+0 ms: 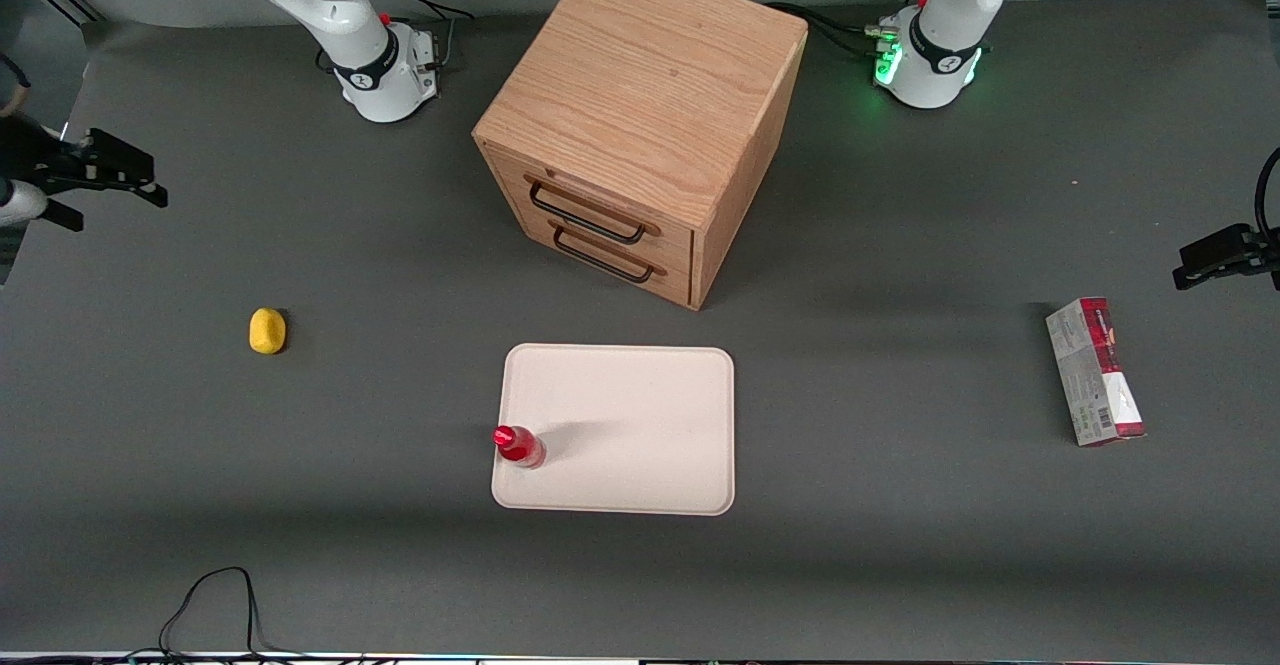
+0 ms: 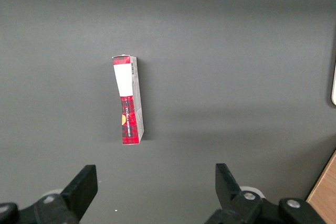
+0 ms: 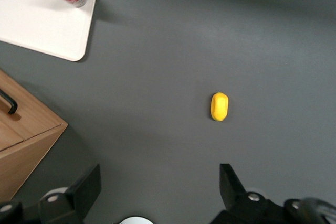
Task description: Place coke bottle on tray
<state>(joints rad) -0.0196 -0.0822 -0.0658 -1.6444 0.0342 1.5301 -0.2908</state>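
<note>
Coke bottle [image 1: 519,445] seen upright on tray [image 1: 640,415], at the rim nearest working arm's end, open mat w/ only a yellow lump [image 1: 267,331] between, gripper [image 1: 125,180] held well apart at table edge, fingers spread, nothing held.

One coke bottle [image 1: 518,445], one tray [image 1: 640,395], one yellow lump [image 1: 267,331], one carton [image 1: 1095,372], one two-drawer wooden cabinet [image 1: 640,115], one working gripper [image 1: 110,177].
</note>
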